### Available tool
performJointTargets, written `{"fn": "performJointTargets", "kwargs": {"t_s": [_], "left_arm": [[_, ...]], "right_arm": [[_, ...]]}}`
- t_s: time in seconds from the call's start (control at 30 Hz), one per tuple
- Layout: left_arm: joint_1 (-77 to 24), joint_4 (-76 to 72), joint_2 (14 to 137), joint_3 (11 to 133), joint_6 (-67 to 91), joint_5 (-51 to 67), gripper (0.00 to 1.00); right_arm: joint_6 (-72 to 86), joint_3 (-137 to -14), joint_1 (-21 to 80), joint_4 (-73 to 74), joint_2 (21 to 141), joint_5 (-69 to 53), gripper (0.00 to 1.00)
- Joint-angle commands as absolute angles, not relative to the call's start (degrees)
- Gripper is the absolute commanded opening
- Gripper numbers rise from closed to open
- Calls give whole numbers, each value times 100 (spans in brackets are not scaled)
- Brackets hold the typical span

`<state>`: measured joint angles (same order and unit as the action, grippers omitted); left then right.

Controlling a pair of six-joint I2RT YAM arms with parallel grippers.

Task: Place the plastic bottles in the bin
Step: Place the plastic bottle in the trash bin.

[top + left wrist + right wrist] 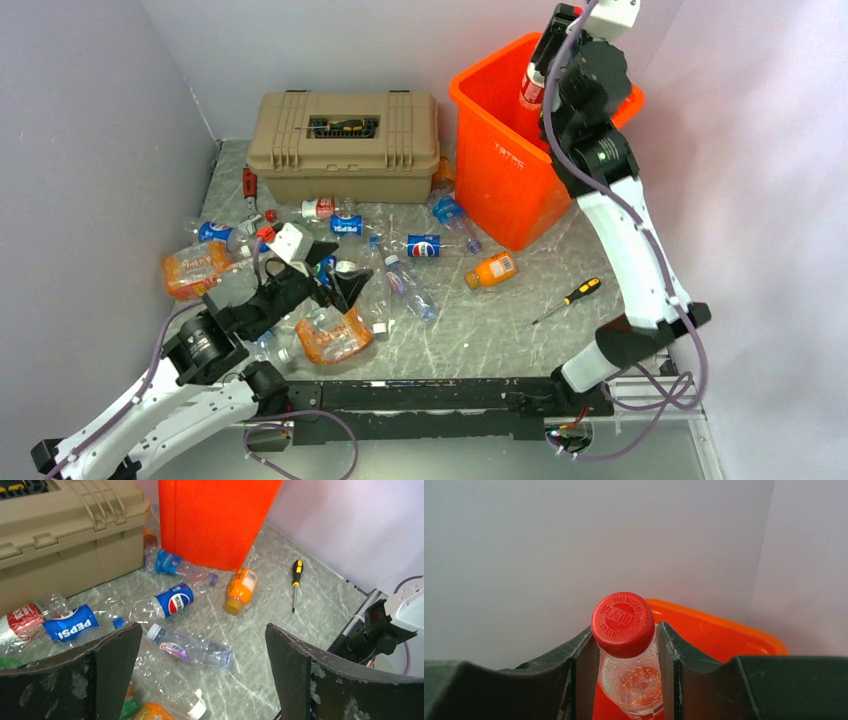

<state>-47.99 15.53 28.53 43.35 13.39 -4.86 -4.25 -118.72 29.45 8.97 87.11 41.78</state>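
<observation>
The orange bin [497,160] stands at the back right. My right gripper [543,62] hangs over its opening, shut on the neck of a clear bottle with a red cap and red label [532,90]. In the right wrist view the gripper [626,630] pinches that bottle [631,680] just under the cap, above the bin's rim [734,630]. My left gripper [338,272] is open and empty above the bottle pile. Below that gripper [202,630] lie a clear purple-labelled bottle [190,647], a Pepsi bottle [172,600] and a small orange bottle [240,587].
A tan latched toolbox [345,145] sits at the back, left of the bin. A yellow-handled screwdriver [570,298] lies on the table in front of the bin. Crushed orange-wrapped bottles [332,335] and more Pepsi bottles [423,246] litter the left and middle. Walls close in on both sides.
</observation>
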Motion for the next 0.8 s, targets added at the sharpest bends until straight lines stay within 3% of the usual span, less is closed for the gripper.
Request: {"fn": "performJointTargets", "kwargs": {"t_s": [0.0,0.13,0.17,0.27,0.33,0.43,0.57,0.77], "left_arm": [[-4814,1804,3001,4720,1432,-624,99],[-4812,1750,2918,4664,1391,-610,99],[-4815,1703,2892,4626,1377,-584,99],[-4811,1723,2906,4637,1360,-578,99],[-4816,1800,2931,4670,1367,-614,99],[-4809,1811,2958,4685,1374,-658,99],[-4816,1812,2979,4676,1380,-689,99],[-4814,1847,3101,4702,1380,-630,99]], "right_arm": [[945,-12177,2114,1705,8923,3461,0],[1134,-12016,1906,2009,9205,3146,0],[1171,-12064,1876,2134,9289,3064,12],[1334,-12184,1808,2397,9487,2785,64],[1428,-12238,1802,2506,9509,2756,83],[1533,-12240,1802,2533,9400,2701,90],[1465,-12096,1993,2422,8972,2795,91],[558,-10772,3402,1488,7496,2751,91]]}}
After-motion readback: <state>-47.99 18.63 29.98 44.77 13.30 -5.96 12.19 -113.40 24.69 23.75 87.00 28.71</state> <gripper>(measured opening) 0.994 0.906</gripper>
